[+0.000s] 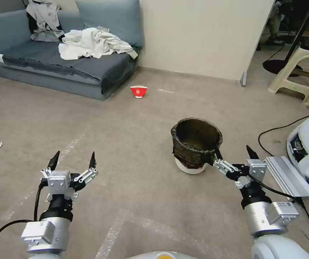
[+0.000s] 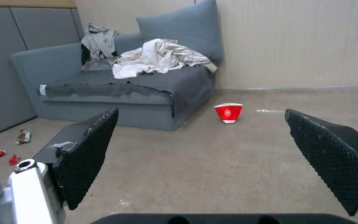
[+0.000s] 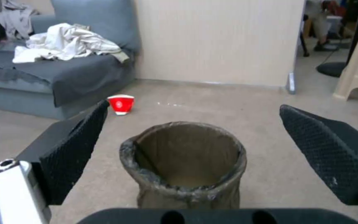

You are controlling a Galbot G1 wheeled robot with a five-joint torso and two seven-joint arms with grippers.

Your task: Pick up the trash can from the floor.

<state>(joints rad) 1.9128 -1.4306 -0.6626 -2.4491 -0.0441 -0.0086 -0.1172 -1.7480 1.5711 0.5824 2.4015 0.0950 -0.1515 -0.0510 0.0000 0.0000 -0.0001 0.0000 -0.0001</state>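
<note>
Floor (image 1: 132, 151): beige-grey with pale scuff streaks; everything here stands on it.
Sofa (image 1: 71, 68): grey-blue, against the far wall to the left, with rumpled white cloth (image 1: 93, 43) heaped on the seat.
Stool (image 1: 305, 72): cream plastic, far right.
Bin (image 1: 196, 145): upright on the floor right of centre, white base showing under a dark bag folded over the rim; looks empty inside from the right wrist view (image 3: 185, 161).
Right claw (image 1: 234, 154): well above the floor, short of the bin on its near right, spread wide and gripping nothing. Its left finger (image 1: 217, 153) only overlaps the bag's edge in the head view; it is short of it, not touching. From the wrist, the bin stands between the two pads (image 3: 75, 149), apart from both.
Left claw (image 1: 73, 160): well off to the left above bare floor, spread wide, empty.
Bowl (image 1: 139, 91): small, red and white, by the sofa's corner, well beyond the bin.
</note>
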